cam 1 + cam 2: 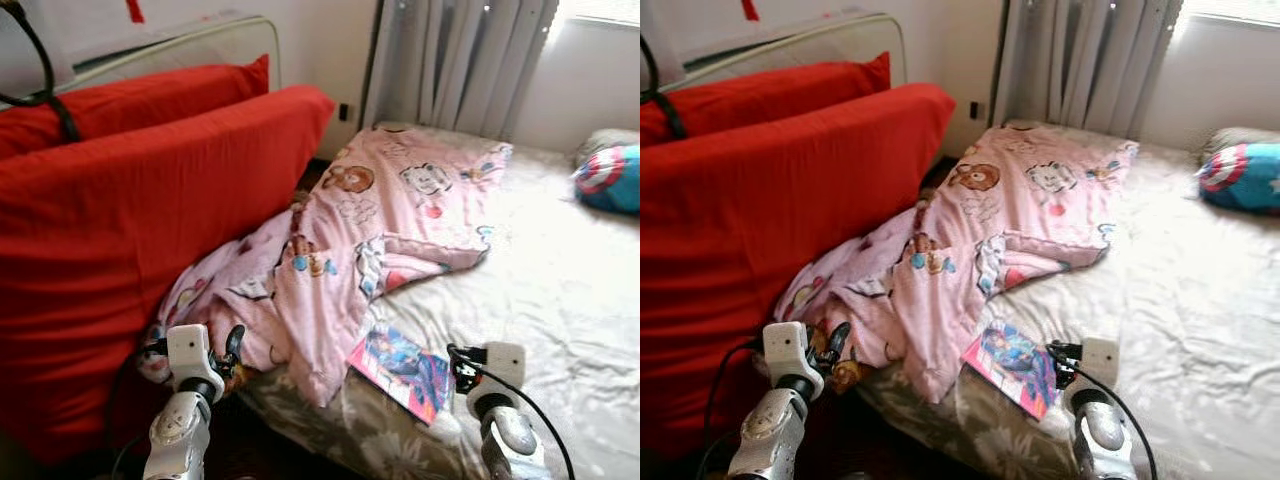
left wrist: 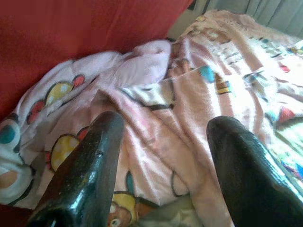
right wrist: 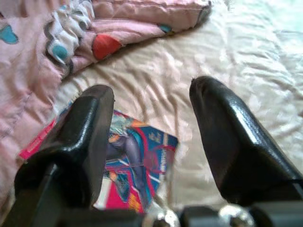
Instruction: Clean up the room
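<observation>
Pink cartoon blanket (image 1: 375, 225) crumpled across near side of bed (image 1: 560, 300), one end spilling down against red cushions (image 1: 130, 220). Bright comic book (image 1: 405, 370) flat on sheet at near bed edge, one corner just beside blanket hem. Left gripper (image 2: 163, 165) low over bunched blanket fold, fingers spread wide, nothing held. Right gripper (image 3: 151, 137) poised just above comic book, fingers likewise apart and empty. Blue shield-print pillow (image 1: 610, 175) far off by window. Likely step: lift book clear first. Best to approach along the free edge, slide one finger under the spine, pinch gently; thin pages, soft sheet, easy to crease or snag bedding.
</observation>
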You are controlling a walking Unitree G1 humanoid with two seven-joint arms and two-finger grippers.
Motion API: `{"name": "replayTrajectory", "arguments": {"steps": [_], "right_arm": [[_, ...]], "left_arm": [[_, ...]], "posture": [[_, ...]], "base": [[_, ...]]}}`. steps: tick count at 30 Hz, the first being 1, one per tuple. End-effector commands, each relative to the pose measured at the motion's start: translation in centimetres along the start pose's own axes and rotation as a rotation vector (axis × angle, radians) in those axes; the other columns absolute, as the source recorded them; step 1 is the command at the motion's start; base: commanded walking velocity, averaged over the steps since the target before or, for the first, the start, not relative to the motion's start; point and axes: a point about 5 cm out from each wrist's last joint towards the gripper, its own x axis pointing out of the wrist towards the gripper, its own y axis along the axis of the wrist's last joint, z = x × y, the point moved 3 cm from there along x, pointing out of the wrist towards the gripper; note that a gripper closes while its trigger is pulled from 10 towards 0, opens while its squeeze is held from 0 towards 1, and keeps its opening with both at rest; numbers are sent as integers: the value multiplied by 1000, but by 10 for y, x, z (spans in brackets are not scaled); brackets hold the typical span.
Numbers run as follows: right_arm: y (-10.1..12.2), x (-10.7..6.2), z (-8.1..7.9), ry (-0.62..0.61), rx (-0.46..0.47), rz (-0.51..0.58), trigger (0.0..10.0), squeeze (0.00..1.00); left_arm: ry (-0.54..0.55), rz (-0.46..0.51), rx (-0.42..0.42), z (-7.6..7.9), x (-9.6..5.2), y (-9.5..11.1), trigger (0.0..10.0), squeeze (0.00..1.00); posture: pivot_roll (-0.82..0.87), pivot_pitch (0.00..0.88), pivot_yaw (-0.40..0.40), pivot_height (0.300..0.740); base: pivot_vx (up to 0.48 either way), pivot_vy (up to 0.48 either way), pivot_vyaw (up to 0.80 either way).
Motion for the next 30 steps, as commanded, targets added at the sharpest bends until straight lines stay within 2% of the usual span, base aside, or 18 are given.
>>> {"name": "replayTrajectory", "arguments": {"steps": [1, 7, 16, 21, 25, 30], "right_arm": [[4, 3, -7, 20, 10, 11, 10000, 0], [-1, 2, -11, 54, 8, -14, 10000, 0], [3, 8, -15, 53, 36, -31, 10000, 0], [4, 9, -20, 66, 40, -33, 10000, 0], [-9, 4, -25, 81, 30, -75, 10000, 0], [-9, 3, -27, 91, 26, -67, 10000, 0]], "left_arm": [[22, 2, -10, -4, 0, 0, 10000, 0], [9, 12, -14, 2, 0, 0, 10000, 0], [6, 24, -10, 0, -4, 0, 10000, 0], [6, 25, -10, -1, -10, -3, 10000, 0], [13, 30, -9, -1, -18, -6, 10000, 0], [9, 31, -16, 1, -23, -8, 10000, 0]], "posture": [[-10, 0, -64, 655], [-9, 0, -60, 655], [24, 0, -68, 655], [41, 0, -70, 655], [71, 3, -99, 655], [50, 8, -89, 655]], "base": [[0, 0, 0], [0, 0, 0], [0, 0, 0], [252, 0, 0], [264, 0, 0], [269, 0, 0]]}}
